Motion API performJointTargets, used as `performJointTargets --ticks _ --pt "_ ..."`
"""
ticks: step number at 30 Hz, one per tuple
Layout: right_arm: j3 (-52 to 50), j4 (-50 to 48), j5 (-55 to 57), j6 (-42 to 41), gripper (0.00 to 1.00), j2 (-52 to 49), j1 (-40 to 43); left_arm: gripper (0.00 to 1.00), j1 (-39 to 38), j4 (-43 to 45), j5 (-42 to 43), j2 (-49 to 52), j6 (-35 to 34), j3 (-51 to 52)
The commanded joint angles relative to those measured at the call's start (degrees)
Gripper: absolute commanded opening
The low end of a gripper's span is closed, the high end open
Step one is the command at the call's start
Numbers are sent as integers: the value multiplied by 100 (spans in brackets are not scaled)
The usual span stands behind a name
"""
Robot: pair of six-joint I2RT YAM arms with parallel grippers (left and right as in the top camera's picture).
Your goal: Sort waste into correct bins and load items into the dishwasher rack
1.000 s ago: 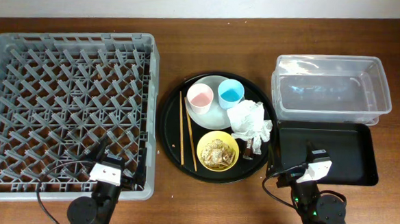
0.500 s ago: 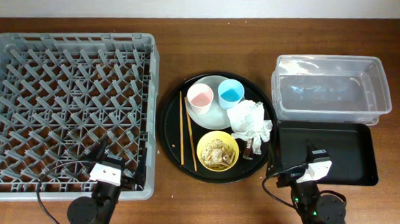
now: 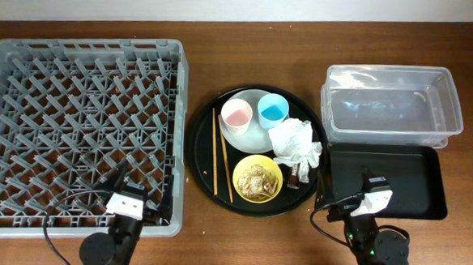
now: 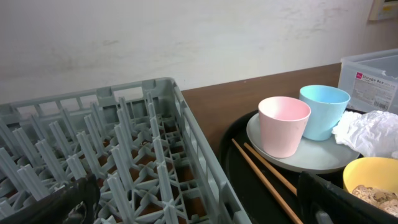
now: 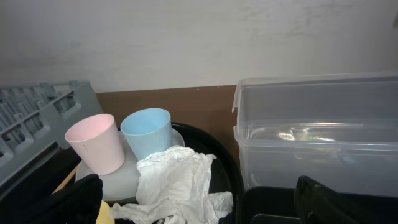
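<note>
Round tray [image 3: 197, 138] between rack [image 3: 87, 45] and tub [image 3: 390, 71]

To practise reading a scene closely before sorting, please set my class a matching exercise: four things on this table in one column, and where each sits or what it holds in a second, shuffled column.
Things
1. pink cup
2. yellow bowl
3. chopsticks
4. crumpled napkin

Descriptions
A. holds beige food scraps
B. lies at the right side of the round tray, beside the dark wrapper
C. stands on the plate next to the blue cup
D. lie left of the plate

Pairs: 1-C, 2-A, 3-D, 4-B
</note>
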State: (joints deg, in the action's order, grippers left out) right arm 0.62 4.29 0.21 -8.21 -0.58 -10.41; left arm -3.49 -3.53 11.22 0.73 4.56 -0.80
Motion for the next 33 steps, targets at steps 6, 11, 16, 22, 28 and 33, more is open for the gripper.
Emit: performJointTargets --ticks 6,11,16,22,28,33 --pt "-31 35 70 -24 99 37 42 99 -20 9 142 -39 92 28" --pt "-31 35 70 -24 99 37 42 99 -20 55 -251 -39 522 28" --pt "-31 35 70 -24 99 37 42 99 -20 81 101 -35 647 26" --pt "-31 35 70 -24 99 37 42 99 -22 426 1346 -35 614 15" --pt "-31 35 70 -24 99 37 42 99 -7 48 1126 -20 -667 -684" --pt "-31 35 70 -24 99 37 42 99 -9 -2306 1014 1578 -422 -3727"
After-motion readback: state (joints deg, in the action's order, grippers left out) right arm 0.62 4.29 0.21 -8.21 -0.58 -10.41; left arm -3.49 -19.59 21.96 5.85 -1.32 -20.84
